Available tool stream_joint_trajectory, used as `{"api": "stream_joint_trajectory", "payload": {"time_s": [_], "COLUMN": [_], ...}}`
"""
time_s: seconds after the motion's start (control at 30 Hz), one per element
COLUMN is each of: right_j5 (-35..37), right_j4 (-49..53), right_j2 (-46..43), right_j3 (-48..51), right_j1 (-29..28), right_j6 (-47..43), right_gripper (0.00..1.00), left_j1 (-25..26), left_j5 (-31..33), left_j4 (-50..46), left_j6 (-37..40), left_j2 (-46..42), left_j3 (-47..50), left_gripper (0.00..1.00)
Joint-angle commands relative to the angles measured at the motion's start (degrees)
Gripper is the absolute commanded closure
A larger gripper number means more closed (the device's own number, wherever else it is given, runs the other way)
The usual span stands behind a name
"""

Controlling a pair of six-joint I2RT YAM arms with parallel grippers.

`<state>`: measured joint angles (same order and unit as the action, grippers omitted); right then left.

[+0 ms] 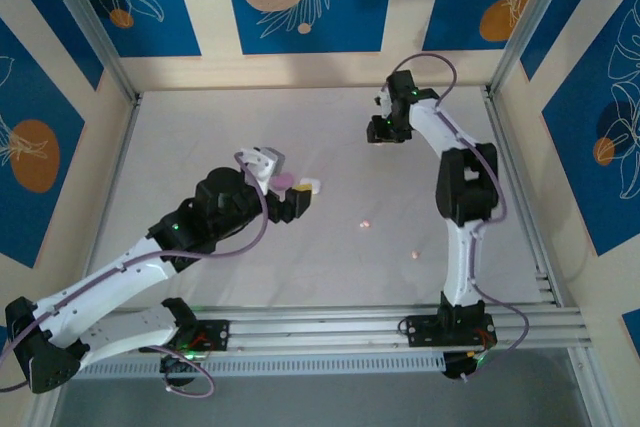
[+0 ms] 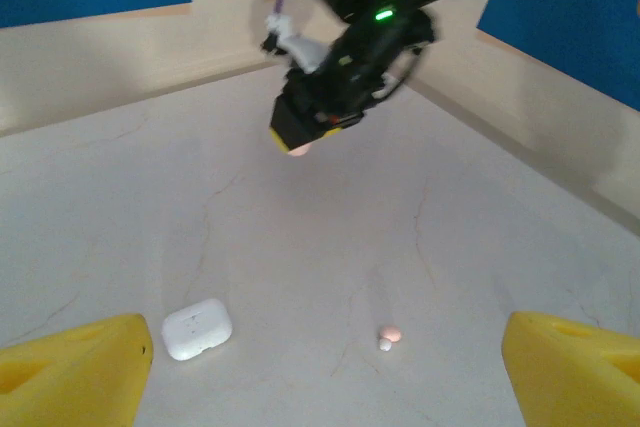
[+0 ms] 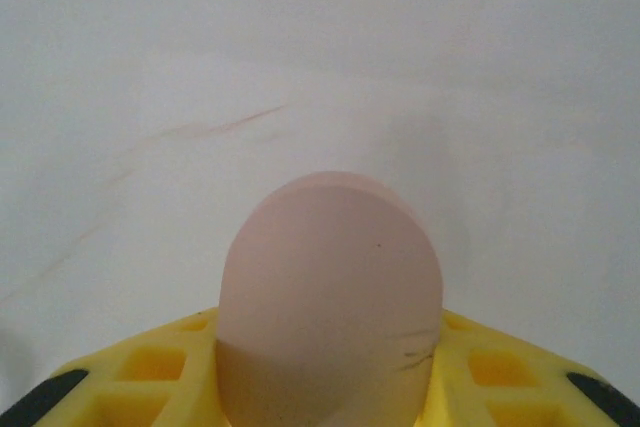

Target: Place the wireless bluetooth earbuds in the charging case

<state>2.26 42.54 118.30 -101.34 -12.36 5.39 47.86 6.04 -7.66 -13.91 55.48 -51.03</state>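
The wireless bluetooth earbuds (image 2: 388, 338) show in the left wrist view as two tiny beads, one peach-pink and one white. They touch each other on the pale tabletop (image 2: 300, 257), right of centre and low in the view. A white case (image 2: 197, 328) lies closed to their left, well apart from them. The left end effector (image 2: 322, 372) is spread wide, one yellow finger (image 2: 75, 372) in each bottom corner, with nothing between them. Farther off, the right end effector (image 2: 300, 139) hangs above the tabletop with something peach-pink at its tip.

In the right wrist view, that thing is a rounded peach-pink case (image 3: 330, 297), pinched between the yellow fingers (image 3: 150, 372) and clear of the surface.

From above, the left end effector (image 1: 290, 197) reaches to mid-tabletop. The white case (image 1: 308, 186) lies just past its tip and a pale purple piece (image 1: 284, 180) just beside it. The right end effector (image 1: 385, 131) sits toward the far right. A faint pinkish speck (image 1: 365, 223) lies between the arms, too small to identify.
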Motion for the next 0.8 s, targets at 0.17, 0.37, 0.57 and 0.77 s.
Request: {"api": "stream_joint_trajectory", "payload": {"time_s": [0.17,0.37,0.57,0.77], "right_j5": [-37.67,-44.3,-39.34,-30.88], "right_j4": [-15.11,-12.19,-14.67,-16.6], "right_j2": [-30.59,-38.07,-42.6,-45.3], "right_j3": [21.04,24.97,29.76,32.75], "right_j1": [-3.9,-7.35,-11.36,-15.94], "right_j6": [-19.27,-28.64,-32.94,-35.26], "right_gripper": [0.61,0.61,0.61,0.61], "left_j1": [-6.16,-7.3,-7.26,-7.25], "left_j5": [-3.63,-6.95,-16.75,-22.39], "left_j4": [-1.52,1.41,6.66,6.59], "left_j6": [-10.96,-12.95,-13.32,-15.19], "left_j2": [-4.48,-6.33,-3.97,1.12], "left_j3": [1.14,1.44,0.58,-2.63], "left_gripper": [0.15,0.16,0.17,0.22]}}
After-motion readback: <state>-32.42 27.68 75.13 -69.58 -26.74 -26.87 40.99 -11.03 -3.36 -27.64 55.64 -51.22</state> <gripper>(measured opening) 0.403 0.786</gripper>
